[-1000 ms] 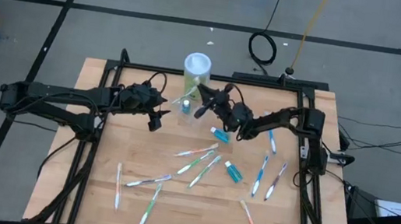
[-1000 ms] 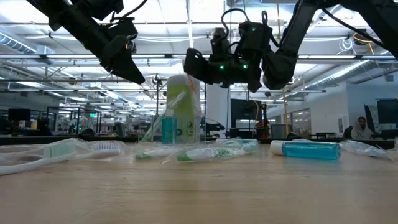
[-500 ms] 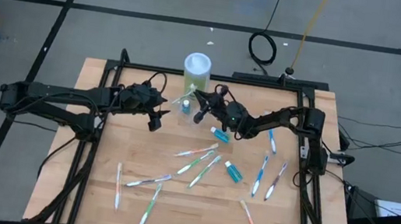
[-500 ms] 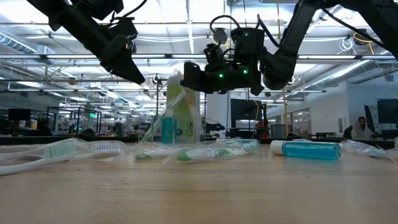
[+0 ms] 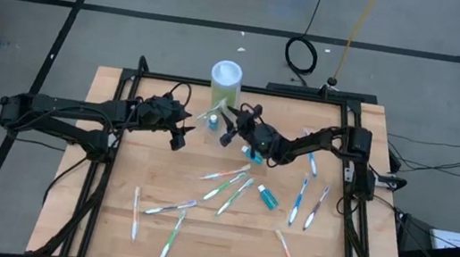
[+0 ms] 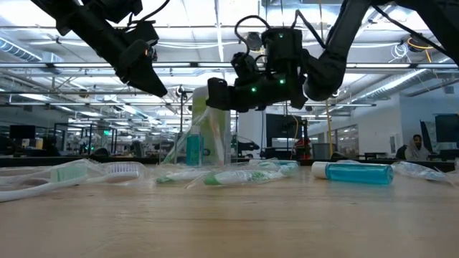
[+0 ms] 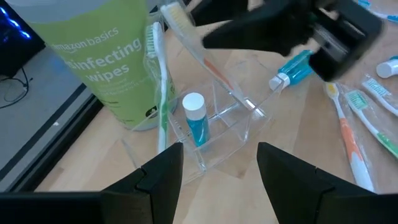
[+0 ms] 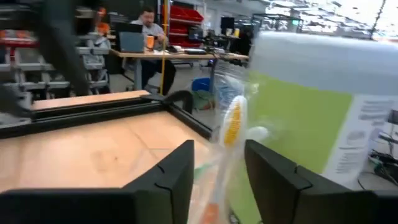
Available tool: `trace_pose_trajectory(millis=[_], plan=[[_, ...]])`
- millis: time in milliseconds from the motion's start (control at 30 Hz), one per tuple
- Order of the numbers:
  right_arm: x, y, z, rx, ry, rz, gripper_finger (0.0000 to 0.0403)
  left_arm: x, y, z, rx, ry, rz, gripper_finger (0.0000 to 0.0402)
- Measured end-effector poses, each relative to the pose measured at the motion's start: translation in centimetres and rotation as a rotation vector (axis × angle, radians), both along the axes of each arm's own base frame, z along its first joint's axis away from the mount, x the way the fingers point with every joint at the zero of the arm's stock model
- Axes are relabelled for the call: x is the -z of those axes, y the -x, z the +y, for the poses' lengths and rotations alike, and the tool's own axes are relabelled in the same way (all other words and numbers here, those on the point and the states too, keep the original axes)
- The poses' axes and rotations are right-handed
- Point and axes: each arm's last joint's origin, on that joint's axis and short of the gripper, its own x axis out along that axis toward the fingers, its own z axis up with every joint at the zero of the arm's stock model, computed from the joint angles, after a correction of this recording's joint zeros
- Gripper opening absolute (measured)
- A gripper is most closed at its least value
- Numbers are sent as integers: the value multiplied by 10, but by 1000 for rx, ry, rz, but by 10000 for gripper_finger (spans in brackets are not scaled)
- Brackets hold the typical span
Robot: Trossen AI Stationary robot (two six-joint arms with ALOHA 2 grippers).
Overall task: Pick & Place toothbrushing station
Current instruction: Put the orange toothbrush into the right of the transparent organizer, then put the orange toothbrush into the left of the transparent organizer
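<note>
Clear plastic makes the toothbrushing station (image 5: 212, 119) hard to pick out from above; it sits on the wooden worktop (image 5: 224, 236) just in front of the green canister (image 5: 225, 83), between the two hands. The left hand (image 5: 181, 132) hovers to its left, the right hand (image 5: 227, 133) just beside it on its right, and loose toothbrushes (image 5: 228, 176) lie scattered nearer the front.

From table height the station (image 6: 193, 147) blurs into the canister (image 6: 212, 122) behind it. The right hand (image 6: 215, 95) hangs above it; its fingers overlap here.

Through the left wrist camera the station (image 7: 214, 134) is plainest: upright, touching the canister's (image 7: 102, 56) base, holding a blue tube (image 7: 196, 121) and two toothbrushes (image 7: 160, 81). The left hand (image 7: 219, 168) stands wide apart and empty, the station ahead between its fingers. The right arm crosses above, partly cut off.

In the right wrist view the right hand (image 8: 217, 168) is parted and grips nothing; an orange-headed brush (image 8: 232, 121) stands blurred just beyond the fingers.
</note>
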Motion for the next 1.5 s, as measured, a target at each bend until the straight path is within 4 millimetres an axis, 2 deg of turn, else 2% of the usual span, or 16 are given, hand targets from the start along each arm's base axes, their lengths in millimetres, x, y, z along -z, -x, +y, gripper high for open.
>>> trace_pose_trajectory(millis=[167,433,667,800,1000,1133,1300,1500], plan=[[-7,2,15,1,54,157,167,0,0,-1,-6,85,-35,212],[-33,25,39,61,70,482,170,1,-5,-18,166,222,-59,212],[-56,54,55,18,43,660,165,1,-8,-42,223,339,-73,212],[-68,69,56,13,42,721,165,1,-9,-57,248,399,-74,212],[-79,80,56,13,40,744,165,3,-9,-85,320,474,-49,212],[-79,81,56,13,40,747,165,11,-10,-108,353,526,4,212],[-79,81,56,12,40,747,165,37,-12,-134,300,620,166,211],[-79,81,56,12,40,751,165,57,4,-154,43,1022,480,211]])
